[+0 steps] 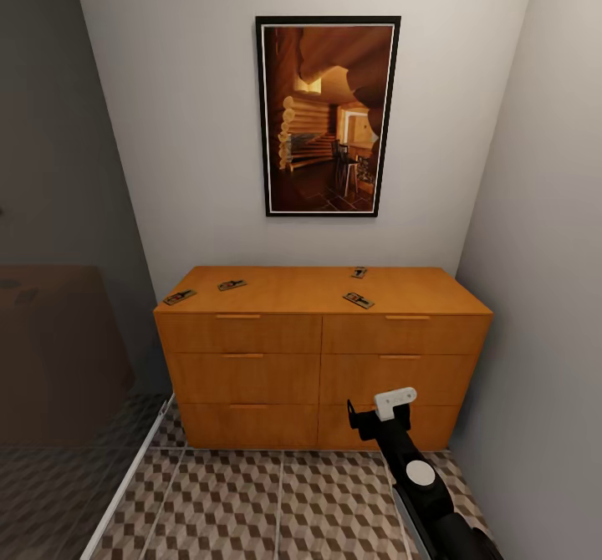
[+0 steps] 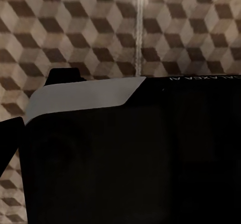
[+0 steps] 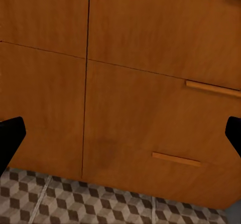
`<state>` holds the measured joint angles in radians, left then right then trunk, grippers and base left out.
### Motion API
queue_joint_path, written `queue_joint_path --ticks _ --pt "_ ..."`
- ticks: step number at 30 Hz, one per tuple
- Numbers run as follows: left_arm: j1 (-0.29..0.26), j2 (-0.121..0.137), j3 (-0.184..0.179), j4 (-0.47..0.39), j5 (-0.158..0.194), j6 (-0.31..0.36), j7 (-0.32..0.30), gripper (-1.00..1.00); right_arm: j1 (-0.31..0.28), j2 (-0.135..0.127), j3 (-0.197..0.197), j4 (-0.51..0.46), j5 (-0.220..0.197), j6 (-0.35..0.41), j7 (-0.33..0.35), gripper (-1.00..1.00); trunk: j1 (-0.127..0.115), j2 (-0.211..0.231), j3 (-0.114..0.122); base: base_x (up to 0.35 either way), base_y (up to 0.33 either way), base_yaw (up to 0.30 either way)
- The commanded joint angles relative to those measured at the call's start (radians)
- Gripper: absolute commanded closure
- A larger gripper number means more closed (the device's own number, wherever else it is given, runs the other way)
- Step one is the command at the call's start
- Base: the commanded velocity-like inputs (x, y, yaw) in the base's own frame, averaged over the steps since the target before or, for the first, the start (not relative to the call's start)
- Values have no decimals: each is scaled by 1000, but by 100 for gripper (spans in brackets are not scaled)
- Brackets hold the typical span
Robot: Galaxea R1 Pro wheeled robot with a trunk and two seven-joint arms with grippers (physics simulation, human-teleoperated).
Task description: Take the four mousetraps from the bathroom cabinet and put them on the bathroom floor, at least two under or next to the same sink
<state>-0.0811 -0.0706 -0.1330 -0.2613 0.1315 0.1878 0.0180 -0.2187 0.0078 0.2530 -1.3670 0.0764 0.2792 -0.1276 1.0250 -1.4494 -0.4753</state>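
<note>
Where floor tiles end, mirrored "GALAXEA AI" lettering on black housing.

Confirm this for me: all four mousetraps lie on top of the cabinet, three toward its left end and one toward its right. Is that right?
Not quite. The head view shows all four on the cabinet top, but split evenly: two mousetraps toward the left end and two toward the right.

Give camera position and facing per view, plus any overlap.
Head: high, looking forward-down at the cabinet, four mousetraps on top; right arm shows.
Left wrist: looks down at the bathroom floor; dark robot body blocks most.
Right wrist: faces drawer fronts close up; open jaws at edges.
Shared: head and right wrist both see cabinet and floor.
</note>
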Motion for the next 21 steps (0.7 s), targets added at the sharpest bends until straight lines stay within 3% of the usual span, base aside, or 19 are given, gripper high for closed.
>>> queue_joint_path --ticks 1,18,21 --pt "0 1 -8 1 11 5 2 -100 -1 0 2 -1 8 8 -4 -100 0 -1 -1 0 0 0" --pt "0 5 -8 2 11 4 2 -100 -1 1 4 -1 10 8 -4 -100 0 -1 -1 0 0 0" --pt "0 5 -9 3 11 4 2 -100 -1 0 23 -1 11 8 -5 -100 0 -1 -1 0 0 0"
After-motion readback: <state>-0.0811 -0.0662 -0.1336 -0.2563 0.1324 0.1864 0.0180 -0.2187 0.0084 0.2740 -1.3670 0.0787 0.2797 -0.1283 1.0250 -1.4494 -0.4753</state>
